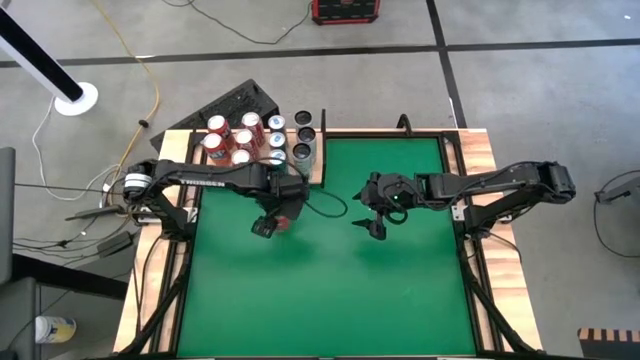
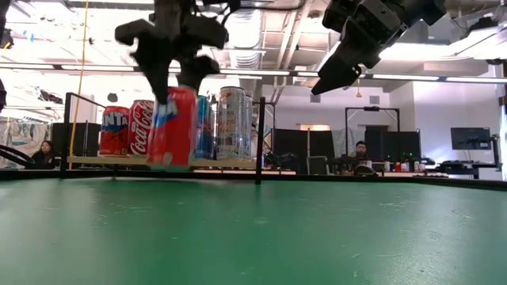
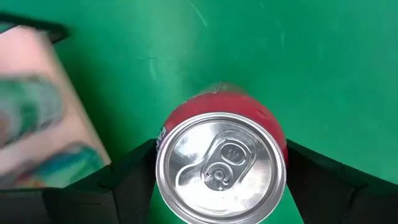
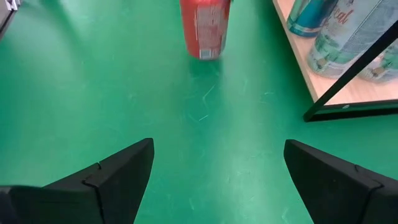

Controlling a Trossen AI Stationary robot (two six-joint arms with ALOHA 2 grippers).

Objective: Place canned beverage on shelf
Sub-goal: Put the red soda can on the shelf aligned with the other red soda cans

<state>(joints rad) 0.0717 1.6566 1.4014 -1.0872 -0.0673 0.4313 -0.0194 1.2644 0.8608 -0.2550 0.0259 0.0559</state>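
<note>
Left gripper (image 1: 272, 222) clasping red aluminium drink can (image 2: 172, 129), tilted, hanging just above green felt near pale-wood shelf (image 4: 348, 92). Right gripper (image 1: 378, 222) hanging spread wide, empty, mid-table. Risks: tilted can slipping; can knocking crowded shelf cans (image 1: 240, 138), shelf space looking tight.

A red can (image 3: 221, 165) with a silver top sits between the left claw's (image 3: 221, 186) dark fingers (image 3: 127, 180) over green felt (image 3: 280, 50).

In the low view a red can (image 2: 142, 127) on the shelf (image 2: 158, 162) reads "Coca-Cola", its neighbour (image 2: 115, 131) shows "NT", and the left arm (image 1: 205, 176) bears "TROSSEN".
</note>
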